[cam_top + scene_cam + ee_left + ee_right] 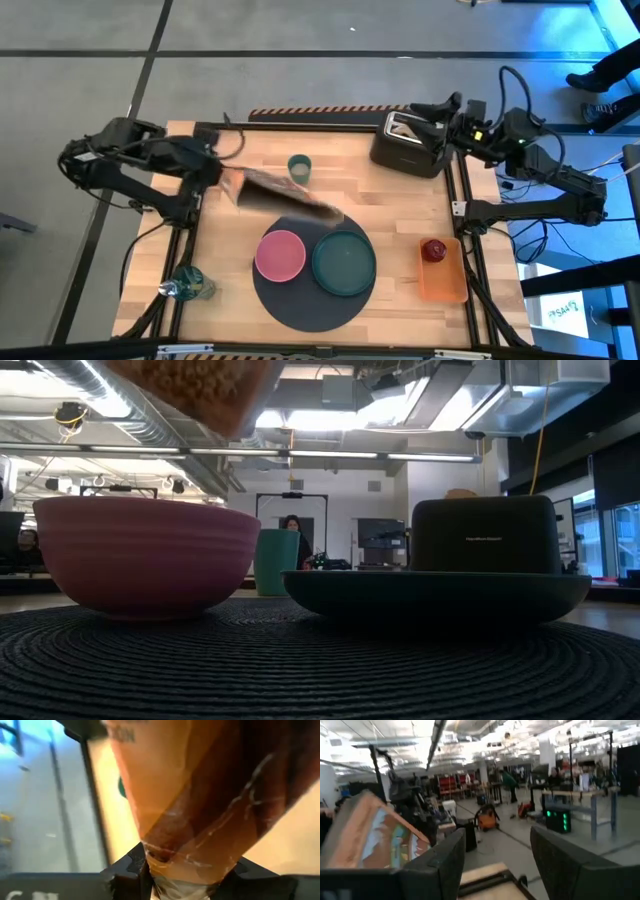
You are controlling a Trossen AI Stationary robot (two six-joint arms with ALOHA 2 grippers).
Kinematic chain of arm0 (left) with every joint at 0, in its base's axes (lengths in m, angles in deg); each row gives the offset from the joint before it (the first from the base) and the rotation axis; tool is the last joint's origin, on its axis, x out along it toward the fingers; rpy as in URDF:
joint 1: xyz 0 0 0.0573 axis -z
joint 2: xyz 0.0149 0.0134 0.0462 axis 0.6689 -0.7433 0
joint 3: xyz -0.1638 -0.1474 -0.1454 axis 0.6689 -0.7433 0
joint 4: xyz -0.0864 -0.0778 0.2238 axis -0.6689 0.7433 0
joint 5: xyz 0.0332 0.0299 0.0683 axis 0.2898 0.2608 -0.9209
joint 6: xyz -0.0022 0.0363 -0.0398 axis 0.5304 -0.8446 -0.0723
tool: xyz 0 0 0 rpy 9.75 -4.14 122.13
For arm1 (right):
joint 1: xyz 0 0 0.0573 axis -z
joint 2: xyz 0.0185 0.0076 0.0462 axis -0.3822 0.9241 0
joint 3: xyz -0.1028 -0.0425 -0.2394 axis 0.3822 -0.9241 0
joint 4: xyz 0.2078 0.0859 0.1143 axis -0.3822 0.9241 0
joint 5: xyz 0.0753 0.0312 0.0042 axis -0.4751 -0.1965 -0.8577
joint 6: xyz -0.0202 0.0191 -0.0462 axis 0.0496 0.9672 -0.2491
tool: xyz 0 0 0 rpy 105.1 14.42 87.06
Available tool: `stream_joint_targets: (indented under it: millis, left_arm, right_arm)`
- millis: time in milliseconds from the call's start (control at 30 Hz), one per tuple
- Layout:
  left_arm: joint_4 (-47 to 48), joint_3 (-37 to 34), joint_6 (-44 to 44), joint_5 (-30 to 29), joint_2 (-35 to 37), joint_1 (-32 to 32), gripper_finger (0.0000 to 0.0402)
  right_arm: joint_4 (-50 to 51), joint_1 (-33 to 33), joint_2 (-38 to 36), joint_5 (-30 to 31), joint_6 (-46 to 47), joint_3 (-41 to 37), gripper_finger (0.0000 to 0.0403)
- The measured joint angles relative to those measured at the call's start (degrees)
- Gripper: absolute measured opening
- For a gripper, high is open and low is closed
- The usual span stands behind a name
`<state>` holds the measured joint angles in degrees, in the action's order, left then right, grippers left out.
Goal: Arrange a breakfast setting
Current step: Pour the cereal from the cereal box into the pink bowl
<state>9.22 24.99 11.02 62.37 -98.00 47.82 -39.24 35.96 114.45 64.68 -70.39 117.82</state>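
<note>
Gripping a cereal bag (285,195), the left tool (222,180) hovers over the wooden table (400,215).

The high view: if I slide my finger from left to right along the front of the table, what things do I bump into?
Crumpled bottle → pink bowl → dark-green plate, both on the round mat → red fruit on the orange tray.
</note>
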Motion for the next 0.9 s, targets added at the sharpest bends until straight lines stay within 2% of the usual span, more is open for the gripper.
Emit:
stream_joint_targets:
  millis: [267, 633, 800, 900]
  left_arm:
    - [0.0, -0.1, -16.4, -8.1, -3.5, -1.0, 0.0126]
    - [0.1, -0.1, -35.4, -15.2, -2.6, -9.1, 0.0126]
    - [0.1, -0.1, -41.9, -15.5, -2.1, -12.6, 0.0127]
    - [0.1, -0.1, -42.5, -14.0, -2.0, -13.8, 0.0127]
  right_arm:
    - [1.7, 0.0, 2.2, 0.4, 2.0, 0.0, 0.0209]
    - [1.7, 0.0, 2.6, 0.3, 5.7, 0.0, 0.0209]
    - [2.9, 0.0, 2.6, 0.3, 7.0, 0.0, 0.0209]
    - [3.2, 0.0, 2.6, 0.3, 8.2, 0.0, 0.0209]
